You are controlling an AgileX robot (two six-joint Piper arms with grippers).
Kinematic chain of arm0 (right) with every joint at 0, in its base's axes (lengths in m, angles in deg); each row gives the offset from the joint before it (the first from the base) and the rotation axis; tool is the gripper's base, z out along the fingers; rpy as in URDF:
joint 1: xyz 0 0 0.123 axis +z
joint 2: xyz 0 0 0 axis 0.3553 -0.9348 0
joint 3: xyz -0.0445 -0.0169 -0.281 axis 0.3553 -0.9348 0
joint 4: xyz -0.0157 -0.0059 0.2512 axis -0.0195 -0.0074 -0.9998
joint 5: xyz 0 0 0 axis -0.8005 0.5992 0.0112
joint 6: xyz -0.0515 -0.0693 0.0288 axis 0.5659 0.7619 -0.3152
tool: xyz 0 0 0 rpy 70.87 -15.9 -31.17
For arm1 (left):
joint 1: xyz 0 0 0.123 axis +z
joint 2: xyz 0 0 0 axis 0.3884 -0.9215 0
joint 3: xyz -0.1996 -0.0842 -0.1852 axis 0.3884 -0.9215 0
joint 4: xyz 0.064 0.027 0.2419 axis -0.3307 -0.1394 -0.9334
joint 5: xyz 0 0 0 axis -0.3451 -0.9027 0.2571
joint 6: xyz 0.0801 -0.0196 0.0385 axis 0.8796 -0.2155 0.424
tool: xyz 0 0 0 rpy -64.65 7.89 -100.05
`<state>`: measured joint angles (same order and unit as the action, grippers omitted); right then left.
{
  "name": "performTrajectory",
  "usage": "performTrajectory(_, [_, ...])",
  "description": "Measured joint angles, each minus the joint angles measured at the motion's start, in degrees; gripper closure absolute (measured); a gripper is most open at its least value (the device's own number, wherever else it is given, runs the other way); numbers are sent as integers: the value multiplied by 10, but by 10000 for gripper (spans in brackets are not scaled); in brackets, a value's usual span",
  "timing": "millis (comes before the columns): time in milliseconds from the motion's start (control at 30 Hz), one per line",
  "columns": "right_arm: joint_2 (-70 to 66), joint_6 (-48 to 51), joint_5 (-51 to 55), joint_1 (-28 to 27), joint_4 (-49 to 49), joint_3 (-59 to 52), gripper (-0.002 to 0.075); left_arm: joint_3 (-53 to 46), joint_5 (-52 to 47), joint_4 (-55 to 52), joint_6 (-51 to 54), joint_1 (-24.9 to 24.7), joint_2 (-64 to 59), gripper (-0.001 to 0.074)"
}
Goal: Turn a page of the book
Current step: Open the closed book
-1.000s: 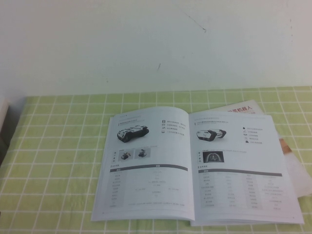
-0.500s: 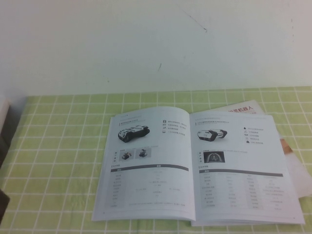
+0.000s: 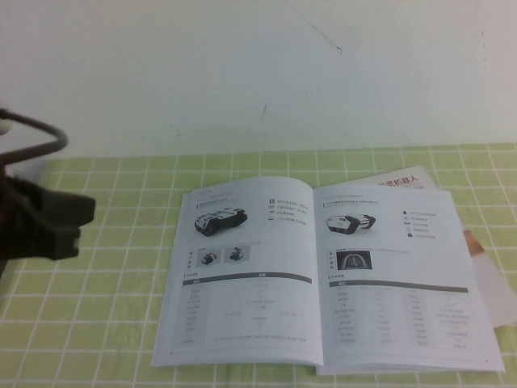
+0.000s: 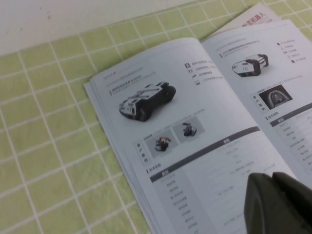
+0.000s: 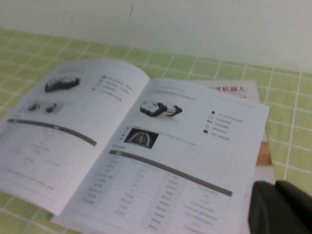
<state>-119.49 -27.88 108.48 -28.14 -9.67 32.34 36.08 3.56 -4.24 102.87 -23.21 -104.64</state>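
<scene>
1. The left gripper (image 3: 48, 226) stood at the table's left edge in the high view, raised over the green checked cloth (image 3: 105, 267) and well apart from the book (image 3: 323, 275). Its own wrist view showed dark fingertips (image 4: 278, 204) pressed together with only a thin seam between them, so it was closed and held nothing.
2. The right gripper (image 5: 280, 207) was absent from the high view. Its wrist view showed dark fingertips near the book's lower right corner, closed and empty.
3. The book lay open and flat at the middle and right of the cloth, resting on a second booklet with red lettering (image 3: 400, 182). The page (image 3: 396, 283) with the semicircular picture lay flat on the right half, untouched.
4. Judgement: the task was at the approach step, with no page lifted. The next move would call for a gripper to reach the page's free outer edge, raise a single sheet, and carry it over the spine.
5. Against the earlier frames, the left arm had come into the high view from the left; the book had not shifted.
</scene>
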Motion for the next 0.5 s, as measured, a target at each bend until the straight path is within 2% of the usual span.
performTrajectory(233, [-150, 9, 79, 0, 57, 104, 729, 88, 62, -51, 12, -123, -140, 739])
performTrajectory(500, [-266, 12, 134, 0, 104, 166, 729, 130, 90, -32, 29, -198, -286, 739])
